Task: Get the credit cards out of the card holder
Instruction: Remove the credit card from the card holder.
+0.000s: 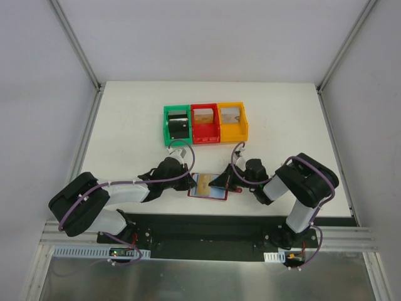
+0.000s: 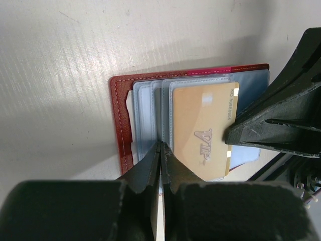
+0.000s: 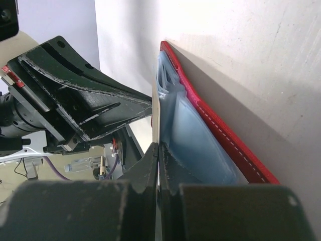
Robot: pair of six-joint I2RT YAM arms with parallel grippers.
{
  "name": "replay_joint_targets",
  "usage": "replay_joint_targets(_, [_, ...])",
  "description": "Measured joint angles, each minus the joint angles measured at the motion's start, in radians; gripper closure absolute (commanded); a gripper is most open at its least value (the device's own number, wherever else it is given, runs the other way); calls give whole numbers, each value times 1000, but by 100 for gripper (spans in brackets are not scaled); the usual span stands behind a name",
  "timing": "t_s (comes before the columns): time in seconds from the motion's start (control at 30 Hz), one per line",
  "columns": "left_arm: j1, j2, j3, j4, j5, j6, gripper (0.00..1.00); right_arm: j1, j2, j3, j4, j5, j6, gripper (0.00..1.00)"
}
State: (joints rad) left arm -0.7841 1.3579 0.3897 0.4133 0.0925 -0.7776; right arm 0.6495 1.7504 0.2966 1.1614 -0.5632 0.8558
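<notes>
Left hand (image 2: 161,146) pinched shut on a grey-blue pocket leaf of the open dark-red stitched card holder (image 2: 122,115), flat on white tabletop (image 2: 60,60). Glossy gold credit card (image 2: 200,125), embossed "VIP", lies on it. Right hand (image 3: 158,147) closed, tip at card's edge. Far side: green bin (image 1: 166,125), red bin (image 1: 205,139), yellow bin (image 1: 233,135).

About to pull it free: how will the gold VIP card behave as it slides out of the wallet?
The gold card looks thin, flat and glossy: probably stiff, light, and slippery in a pinch. The soft pockets of the card holder likely flex and drag along with it unless the left gripper pins them.
</notes>
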Motion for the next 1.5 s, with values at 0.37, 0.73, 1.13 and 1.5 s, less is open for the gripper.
replay_joint_targets(0.37, [6, -1, 0, -1, 0, -1, 100, -19, -28, -23, -8, -8, -5, 97])
replay_joint_targets(0.73, [7, -2, -2, -4, 0, -1, 100, -29, -45, -34, -11, -21, -16, 99])
replay_joint_targets(1.13, [14, -29, -13, -28, 0, -4, 100, -90, -190, -80, -137, -51, -94, 99])
replay_joint_targets(1.5, [14, -143, -3, -126, -8, 13, 60, -91, -473, 2, -594, -32, -325, 99])
